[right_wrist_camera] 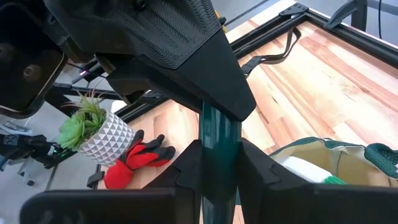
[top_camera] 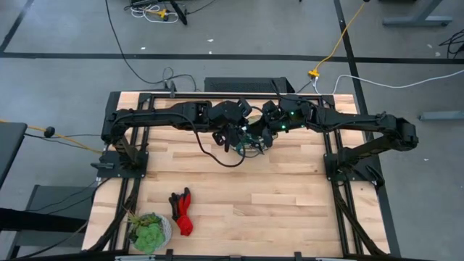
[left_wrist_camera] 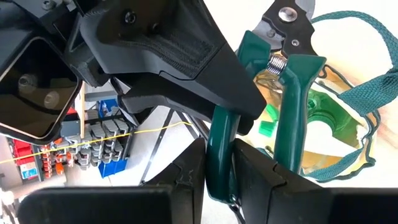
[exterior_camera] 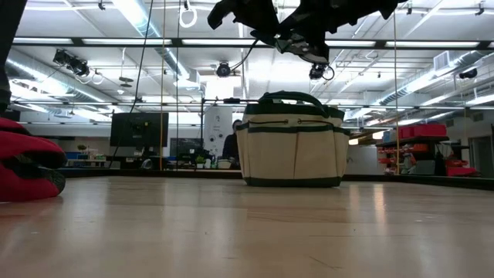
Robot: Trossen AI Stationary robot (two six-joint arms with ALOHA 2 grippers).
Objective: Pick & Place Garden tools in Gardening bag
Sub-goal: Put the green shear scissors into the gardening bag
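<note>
1. Shears [left_wrist_camera: 292, 93] are pinched by both the left gripper [left_wrist_camera: 233, 168] and right gripper [right_wrist_camera: 219, 168], above the gardening bag [exterior_camera: 292, 139] at table twelve o'clock.
2. Next, one grip must be released, then lowering is called for.
3. Gloves [top_camera: 182, 210] remain at seven o'clock.

Left gripper [left_wrist_camera: 219, 171]: both dark fingers closed on one green handle of the pruning shears.
Pruning shears [left_wrist_camera: 289, 102]: upright, black head with silver pivot uppermost, spring between the two handles.
Right gripper's finger [left_wrist_camera: 186, 68]: pressed against the same handle, higher up.
Gardening bag [left_wrist_camera: 339, 134]: open beneath the shears, tan lining, dark green strap loops, green item inside.
</note>
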